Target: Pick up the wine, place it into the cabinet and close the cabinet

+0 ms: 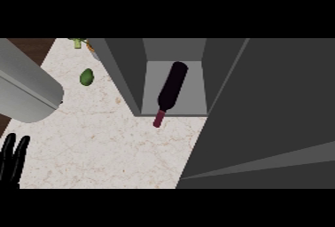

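The wine bottle (171, 91) is dark with a reddish neck and lies on its side on the grey cabinet's shelf (189, 106), its neck sticking out past the shelf's front edge over the counter. The cabinet door (268, 115) stands open and fills the right half of the head view. My left hand (13, 159) shows at the lower left edge, fingers straight and pointing up, far from the bottle and holding nothing. The right hand is not in view.
A grey rounded forearm-like shape (26, 88) covers the upper left. A green avocado-like item (87, 76) lies on the pale marbled counter (111, 146), with a green vegetable (78, 43) at the back edge. The cabinet's left wall (121, 75) stands beside the bottle.
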Tool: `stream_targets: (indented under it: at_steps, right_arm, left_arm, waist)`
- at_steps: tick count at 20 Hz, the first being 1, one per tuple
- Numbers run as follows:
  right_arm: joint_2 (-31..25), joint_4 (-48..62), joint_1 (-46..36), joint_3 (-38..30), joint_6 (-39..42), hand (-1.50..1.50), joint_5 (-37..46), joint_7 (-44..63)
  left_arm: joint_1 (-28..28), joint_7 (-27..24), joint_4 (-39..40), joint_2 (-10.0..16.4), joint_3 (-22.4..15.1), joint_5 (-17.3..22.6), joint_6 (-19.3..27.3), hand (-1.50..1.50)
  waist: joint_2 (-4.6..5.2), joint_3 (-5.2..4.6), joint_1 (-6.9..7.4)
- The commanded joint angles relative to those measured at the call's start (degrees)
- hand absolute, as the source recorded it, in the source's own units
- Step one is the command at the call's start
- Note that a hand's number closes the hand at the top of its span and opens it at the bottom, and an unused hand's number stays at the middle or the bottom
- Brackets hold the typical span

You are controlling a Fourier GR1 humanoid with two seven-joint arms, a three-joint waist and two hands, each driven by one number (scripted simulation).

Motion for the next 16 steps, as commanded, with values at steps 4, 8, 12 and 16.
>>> stream_targets:
  at_steps: [4, 8, 12, 16]
  right_arm:
    - [0.0, -6.65, -2.85, 13.25, -8.35, 1.5, 7.08, 2.42]
    - [-0.09, -2.98, -5.66, 16.91, -13.33, 1.5, 11.9, -0.78]
    - [-0.17, 1.81, -10.69, 15.55, -16.81, 1.5, 13.01, -2.96]
    - [-0.08, 6.25, -19.34, 17.46, -24.12, 1.5, 16.2, -3.07]
  left_arm:
    - [3.79, 1.74, -0.34, 4.04, 8.11, 5.04, -7.31, -1.5]
    - [2.39, 2.63, 0.92, 3.96, 9.07, 5.0, -7.87, -1.5]
    - [2.17, 4.78, -0.13, 4.6, 10.68, 7.15, -8.99, -1.5]
    - [-1.46, 6.25, 2.48, 3.08, 11.31, 8.31, -9.35, -1.5]
  waist:
    - [-0.06, -0.02, 0.39]
    - [-0.23, -0.11, 0.05]
    - [0.01, -0.11, 0.7]
    - [0.34, -0.07, 0.13]
